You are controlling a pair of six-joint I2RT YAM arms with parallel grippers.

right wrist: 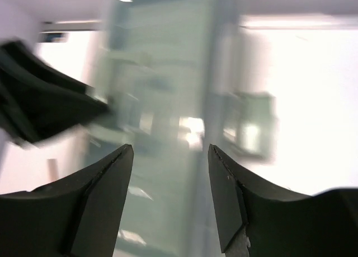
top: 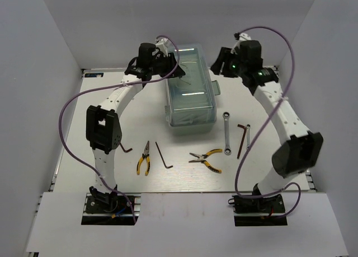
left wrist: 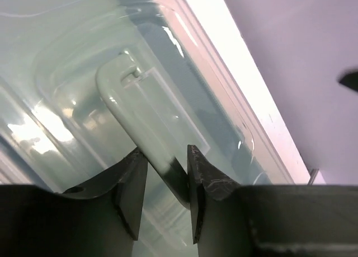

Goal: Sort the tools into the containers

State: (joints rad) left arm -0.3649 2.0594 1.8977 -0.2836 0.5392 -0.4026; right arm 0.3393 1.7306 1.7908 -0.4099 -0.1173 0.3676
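Note:
The pale green toolbox [top: 190, 92] stands closed at the table's middle back, under its clear lid [left wrist: 67, 55]. My left gripper [top: 174, 66] [left wrist: 165, 156] is closing on the lid's pale green handle [left wrist: 126, 103], which runs slantwise between the fingers. My right gripper [top: 217, 64] [right wrist: 170, 150] is open and empty, just above the toolbox's [right wrist: 162, 100] far right side; that view is blurred. Two yellow-and-black pliers [top: 144, 158] [top: 206, 159], a silver wrench [top: 227, 134] and dark hex keys [top: 163, 155] [top: 241, 138] [top: 126, 148] lie on the table in front.
White walls enclose the table on the left, back and right. The tools lie in a row between the toolbox and the arm bases. A latch [top: 216, 89] juts from the toolbox's right side. Purple cables loop above both arms.

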